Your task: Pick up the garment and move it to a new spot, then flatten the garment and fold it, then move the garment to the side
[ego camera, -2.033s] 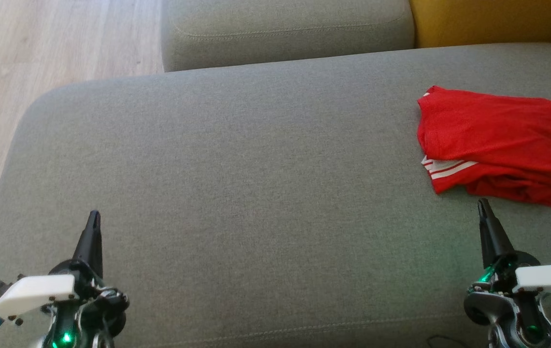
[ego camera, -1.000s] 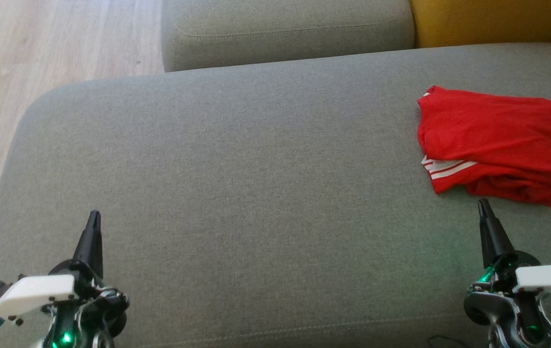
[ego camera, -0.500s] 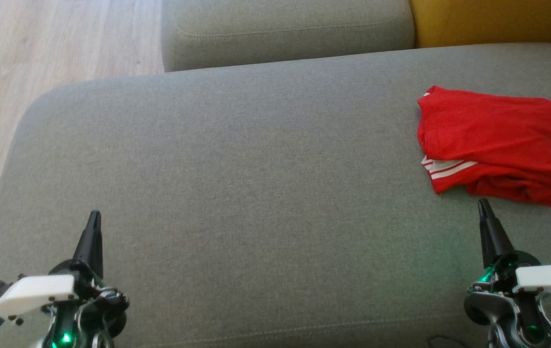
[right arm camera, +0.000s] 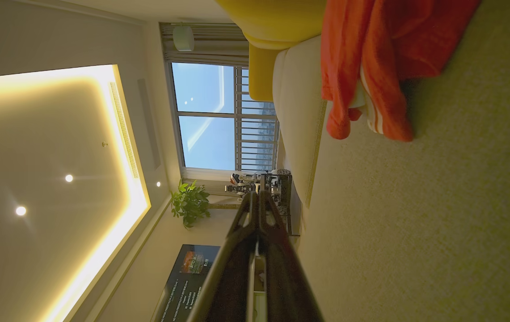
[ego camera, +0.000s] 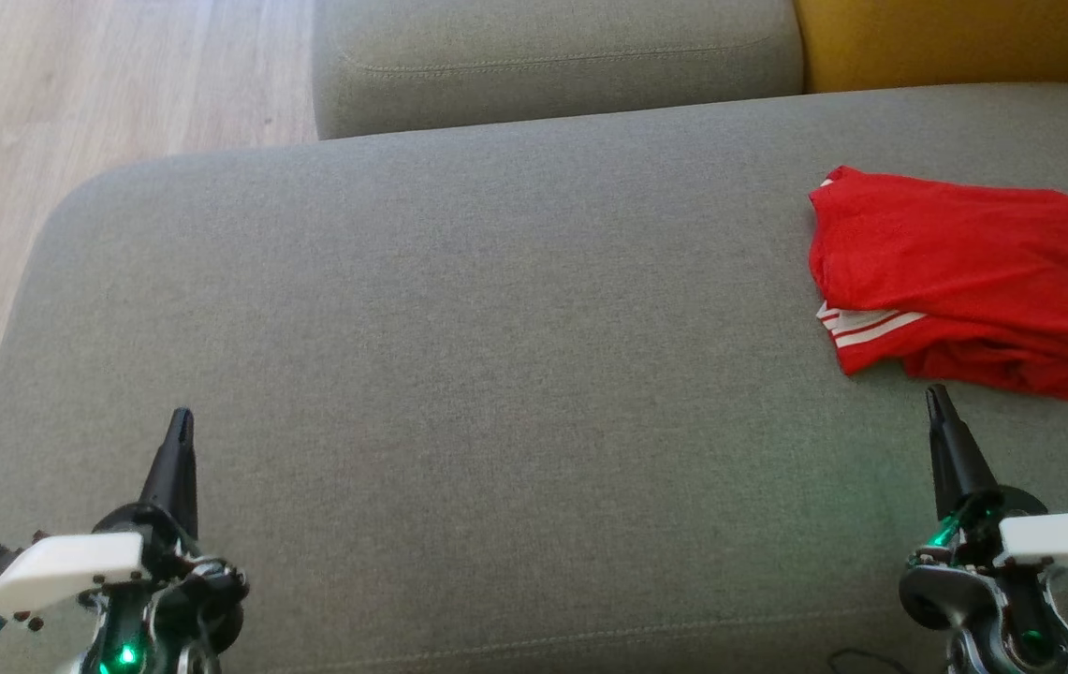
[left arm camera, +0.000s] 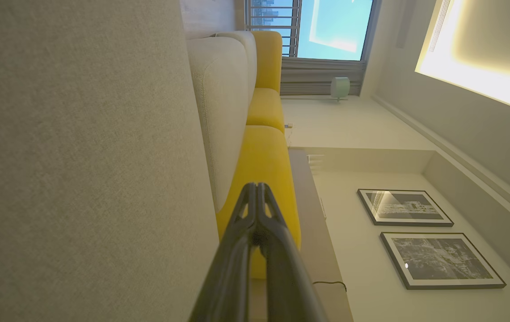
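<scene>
Nothing has moved: folded red white-striped garment (ego camera: pixel 955 271) sits aside; left claw (ego camera: pixel 180 417), right claw (ego camera: pixel 933 393) pressed together, empty; task seemingly done

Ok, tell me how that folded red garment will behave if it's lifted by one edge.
The red garment looks thin and soft, so probably light; its layers sag and rumple at the near edge, so it will likely flop and unfold when lifted. Pushed across the coarse-looking grey cushion, it would likely bunch rather than slide.
</scene>
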You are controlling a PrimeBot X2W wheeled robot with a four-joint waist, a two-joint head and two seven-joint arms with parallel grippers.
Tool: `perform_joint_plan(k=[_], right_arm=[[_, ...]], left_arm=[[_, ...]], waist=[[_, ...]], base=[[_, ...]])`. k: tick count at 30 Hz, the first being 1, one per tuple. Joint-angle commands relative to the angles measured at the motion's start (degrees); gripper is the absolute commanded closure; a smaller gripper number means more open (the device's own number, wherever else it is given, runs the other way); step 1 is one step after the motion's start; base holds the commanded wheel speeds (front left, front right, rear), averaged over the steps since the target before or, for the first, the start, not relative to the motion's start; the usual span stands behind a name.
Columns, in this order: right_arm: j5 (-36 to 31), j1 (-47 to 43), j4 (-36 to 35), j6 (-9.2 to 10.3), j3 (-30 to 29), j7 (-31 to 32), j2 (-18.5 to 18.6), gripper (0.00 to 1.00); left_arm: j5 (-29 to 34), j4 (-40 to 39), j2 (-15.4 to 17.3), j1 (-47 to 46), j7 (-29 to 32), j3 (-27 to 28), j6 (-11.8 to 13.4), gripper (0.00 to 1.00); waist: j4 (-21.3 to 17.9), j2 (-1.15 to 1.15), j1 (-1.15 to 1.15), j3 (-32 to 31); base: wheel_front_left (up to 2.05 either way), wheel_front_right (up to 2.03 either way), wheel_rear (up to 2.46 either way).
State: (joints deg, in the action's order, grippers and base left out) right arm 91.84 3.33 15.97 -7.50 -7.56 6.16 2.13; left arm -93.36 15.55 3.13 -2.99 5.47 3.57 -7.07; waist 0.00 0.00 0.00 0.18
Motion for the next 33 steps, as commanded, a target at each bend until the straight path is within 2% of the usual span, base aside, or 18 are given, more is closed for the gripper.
perform_joint_plan(k=[1,33], right_arm=[[0.3,2.9,-1.9,0.01,1.0,0.4,0.8,1.00],[0.3,2.9,-1.9,0.01,1.0,0.4,0.8,1.00]], left_arm=[[0.5,-1.5,0.4,-3.1,0.3,2.1,-0.4,1.00],[0.8,-1.5,0.1,-3.2,0.6,2.4,-0.4,1.00]], waist=[[0.0,0.00,0.00,0.0],[0.0,0.00,0.00,0.0]], base=[[0.00,0.00,0.00],[0.00,0.00,0.00]])
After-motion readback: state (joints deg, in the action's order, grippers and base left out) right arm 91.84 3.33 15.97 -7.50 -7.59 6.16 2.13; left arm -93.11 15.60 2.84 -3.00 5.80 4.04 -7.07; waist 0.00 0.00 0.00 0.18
